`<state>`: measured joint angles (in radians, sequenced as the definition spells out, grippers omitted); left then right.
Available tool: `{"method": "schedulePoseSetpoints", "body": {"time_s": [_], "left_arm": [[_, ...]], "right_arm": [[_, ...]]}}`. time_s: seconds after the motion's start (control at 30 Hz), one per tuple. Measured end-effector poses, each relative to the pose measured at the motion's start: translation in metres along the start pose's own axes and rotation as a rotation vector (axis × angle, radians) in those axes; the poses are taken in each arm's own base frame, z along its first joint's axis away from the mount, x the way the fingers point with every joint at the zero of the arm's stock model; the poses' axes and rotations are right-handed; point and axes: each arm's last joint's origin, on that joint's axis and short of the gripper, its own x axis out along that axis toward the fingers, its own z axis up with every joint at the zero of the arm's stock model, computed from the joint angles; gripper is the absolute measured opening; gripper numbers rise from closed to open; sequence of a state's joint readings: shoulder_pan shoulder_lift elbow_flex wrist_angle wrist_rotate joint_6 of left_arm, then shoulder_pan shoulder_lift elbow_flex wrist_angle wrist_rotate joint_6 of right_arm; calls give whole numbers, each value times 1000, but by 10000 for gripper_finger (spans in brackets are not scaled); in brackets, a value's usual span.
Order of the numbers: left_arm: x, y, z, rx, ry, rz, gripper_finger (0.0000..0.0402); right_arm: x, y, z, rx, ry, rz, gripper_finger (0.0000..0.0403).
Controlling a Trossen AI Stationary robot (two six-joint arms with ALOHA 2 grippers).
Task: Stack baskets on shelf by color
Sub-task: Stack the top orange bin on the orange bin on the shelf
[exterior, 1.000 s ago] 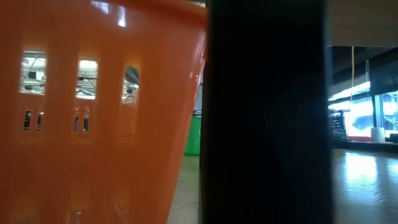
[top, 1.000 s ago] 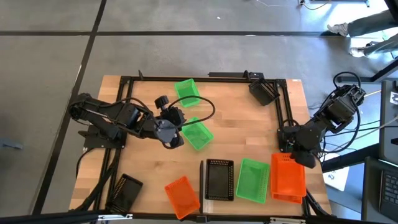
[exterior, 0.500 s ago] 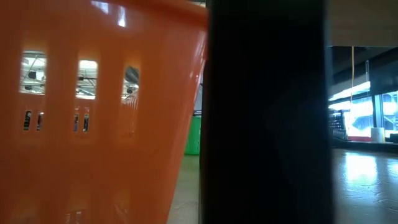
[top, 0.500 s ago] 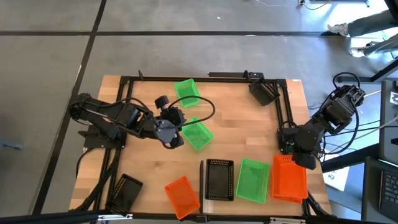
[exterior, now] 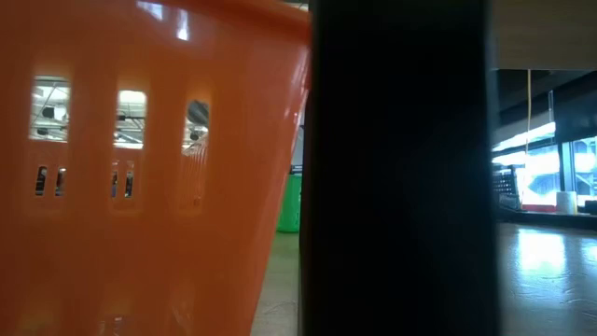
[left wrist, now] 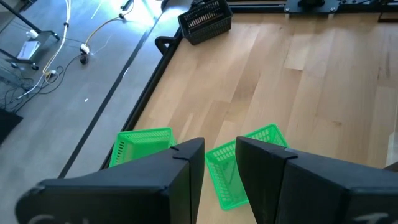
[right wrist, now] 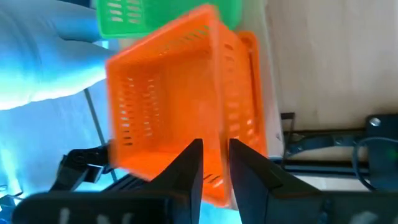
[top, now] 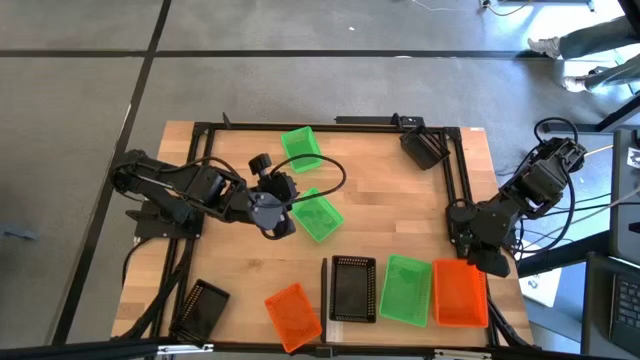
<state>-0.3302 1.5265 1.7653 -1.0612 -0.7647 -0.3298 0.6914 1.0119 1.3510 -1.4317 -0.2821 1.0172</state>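
At the table's near right, an orange basket (top: pixel 460 293) lies flat beside a green basket (top: pixel 405 290) and a black basket (top: pixel 352 288). In the right wrist view this orange basket (right wrist: pixel 168 106) shows blurred, with a second orange rim (right wrist: pixel 254 93) under it. My right gripper (top: pixel 484 263) hangs over its far end, fingers (right wrist: pixel 186 171) a little apart. My left gripper (top: pixel 284 220) stands open above a green basket (top: pixel 318 216), which shows past its fingers (left wrist: pixel 239 171). The shelf is hidden. My right gripper (right wrist: pixel 214 171) points steeply down above the orange basket's far wall. Whether the fingers touch that wall I cannot tell. The basket sits low and level in the row.
Another green basket (top: pixel 301 147) lies at the far middle and a black one (top: pixel 424 147) at the far right corner. An orange basket (top: pixel 293 312) sits at the near edge and fills the low view's left (exterior: pixel 140 168). A black basket (top: pixel 203 307) lies near left.
The orange basket at the near right, tilted up under my right gripper a second ago, has dropped and now lies flat and square beside the green basket. My right gripper has stayed almost in place above its far end.
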Motion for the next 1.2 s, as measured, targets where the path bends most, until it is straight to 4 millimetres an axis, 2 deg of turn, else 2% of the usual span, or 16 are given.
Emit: {"method": "schedulePoseSetpoints", "body": {"time_s": [0.47,0.73,1.2], "left_arm": [[0,0,0,0,0,0,85],[0,0,0,0,0,0,85],[0,0,0,1,1,0,85]], "right_arm": [[-6,-3,-4,5,-14,24,72],[-8,7,2,-51,-91,130,72],[-2,11,7,-62,-97,103,72]]}}
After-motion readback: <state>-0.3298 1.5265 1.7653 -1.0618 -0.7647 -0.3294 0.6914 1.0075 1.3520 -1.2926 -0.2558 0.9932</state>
